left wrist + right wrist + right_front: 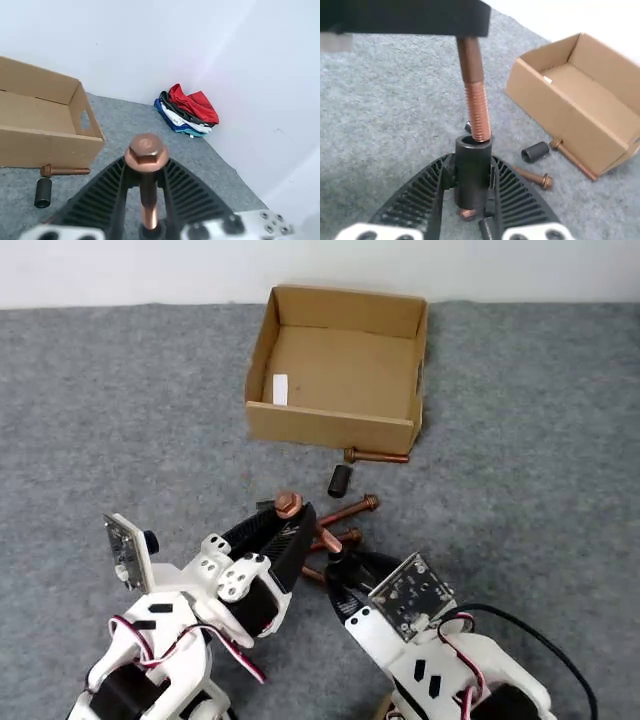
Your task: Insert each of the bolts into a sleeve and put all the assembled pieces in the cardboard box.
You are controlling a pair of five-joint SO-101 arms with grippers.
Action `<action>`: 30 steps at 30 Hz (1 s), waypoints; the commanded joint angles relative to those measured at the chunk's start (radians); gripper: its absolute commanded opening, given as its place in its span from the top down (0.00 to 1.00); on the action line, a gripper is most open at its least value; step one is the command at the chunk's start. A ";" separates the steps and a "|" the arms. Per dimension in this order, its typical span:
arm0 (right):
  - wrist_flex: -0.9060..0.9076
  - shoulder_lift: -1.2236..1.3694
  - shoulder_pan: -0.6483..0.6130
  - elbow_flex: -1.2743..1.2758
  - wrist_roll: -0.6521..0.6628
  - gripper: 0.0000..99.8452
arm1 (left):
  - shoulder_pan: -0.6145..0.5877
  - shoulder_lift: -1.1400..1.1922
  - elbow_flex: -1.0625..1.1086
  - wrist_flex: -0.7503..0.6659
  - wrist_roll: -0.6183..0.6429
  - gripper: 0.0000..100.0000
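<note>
Two white robot arms work on a desk (520, 440) covered in grey, carpet-like fabric. The left pincer (146, 170), black and ribbed, is clamped on a copper bolt (146, 150) with a hexagonal head. The right pincer (471, 162) grips a smooth black cylindrical sleeve (472, 175) upright. The bolt's threaded tip meets the sleeve's open top, and how deep it goes is hidden.

An open cardboard box (330, 428) sits mid-desk toward the far edge. A loose bolt (377, 455) lies against its near wall, with a spare sleeve (340, 480) just beside it. More bolts (350, 510) lie near the pincers, partly covered.
</note>
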 commanded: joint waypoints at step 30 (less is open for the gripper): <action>-0.150 0.008 0.001 -0.008 0.127 0.99 | 0.170 -0.003 0.085 0.206 -0.199 0.99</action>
